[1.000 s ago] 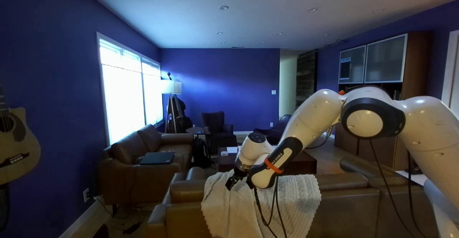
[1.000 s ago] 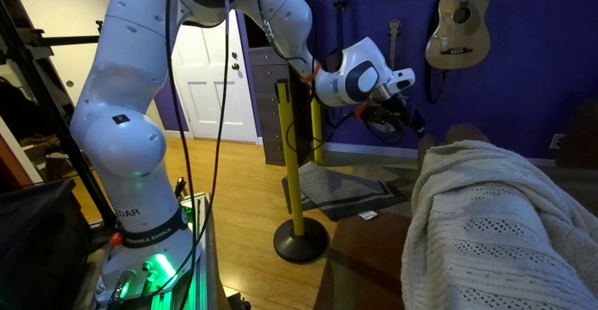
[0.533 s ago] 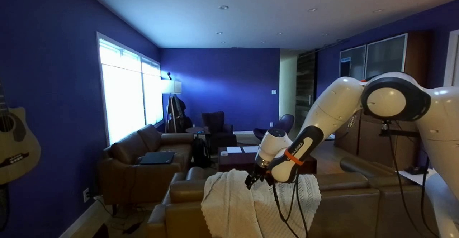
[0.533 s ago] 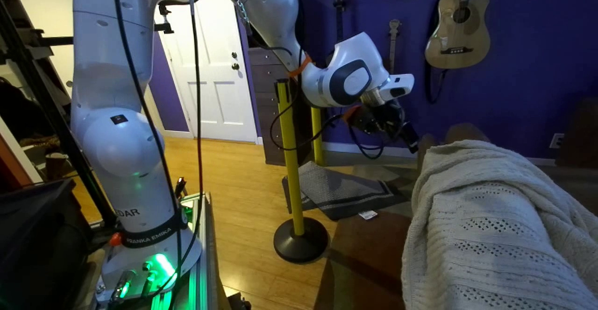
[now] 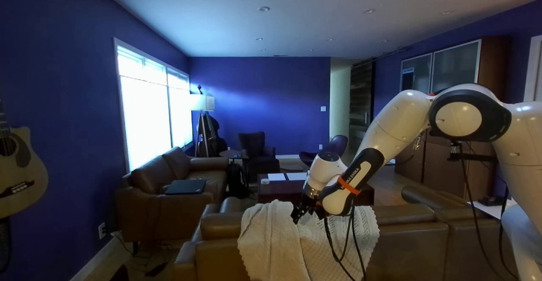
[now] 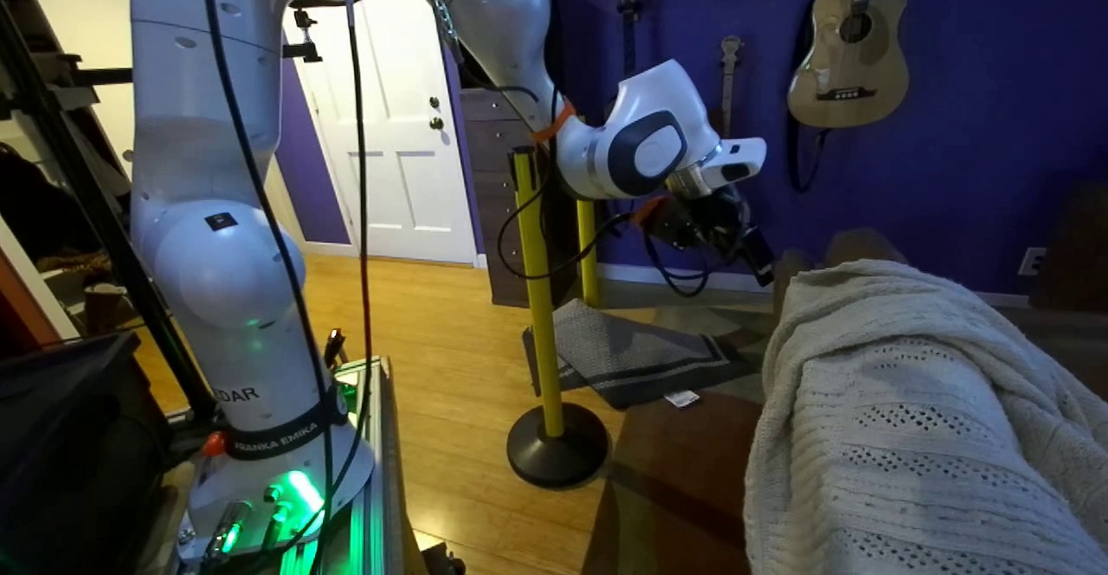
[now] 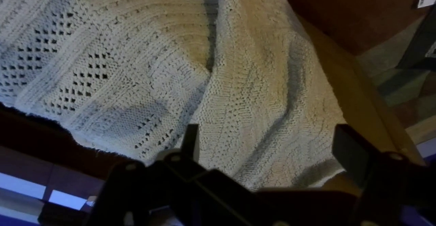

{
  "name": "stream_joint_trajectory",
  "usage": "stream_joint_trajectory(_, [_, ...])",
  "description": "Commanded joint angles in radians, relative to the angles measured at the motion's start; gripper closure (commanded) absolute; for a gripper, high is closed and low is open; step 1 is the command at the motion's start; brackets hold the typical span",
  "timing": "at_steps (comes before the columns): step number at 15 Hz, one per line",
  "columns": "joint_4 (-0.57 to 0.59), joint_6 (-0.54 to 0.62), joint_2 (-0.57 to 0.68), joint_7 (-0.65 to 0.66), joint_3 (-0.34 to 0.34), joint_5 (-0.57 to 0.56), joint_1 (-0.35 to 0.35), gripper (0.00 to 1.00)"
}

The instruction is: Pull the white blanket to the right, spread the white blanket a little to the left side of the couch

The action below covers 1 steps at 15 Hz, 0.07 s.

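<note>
The white knitted blanket (image 5: 271,243) is draped over the backrest of the brown leather couch (image 5: 410,234) and hangs down its back. It also shows in an exterior view (image 6: 917,410) with thick folds along its top. In the wrist view the blanket (image 7: 245,83) fills most of the picture, with the couch (image 7: 361,107) bare at its right edge. My gripper (image 7: 267,137) is open, its two fingers wide apart with nothing between them and the blanket beyond. In both exterior views the gripper (image 5: 296,218) (image 6: 762,270) is near the top of the backrest; contact with the blanket cannot be told.
A second brown couch with a laptop (image 5: 185,186) stands at the left. A dark coffee table (image 5: 275,188) is beyond the backrest. A yellow post (image 6: 541,298) stands on the floor near the arm, beside a grey mat (image 6: 632,354). Cables hang from the arm.
Over the last second my gripper has moved right in an exterior view, and slightly left and down in an exterior view. It has barely moved in the last half second. The blanket looks unchanged.
</note>
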Motion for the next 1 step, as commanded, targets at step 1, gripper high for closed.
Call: stream_joint_trajectory(1, [0.0, 0.0, 0.0, 0.0, 0.0, 0.0, 0.0, 0.0])
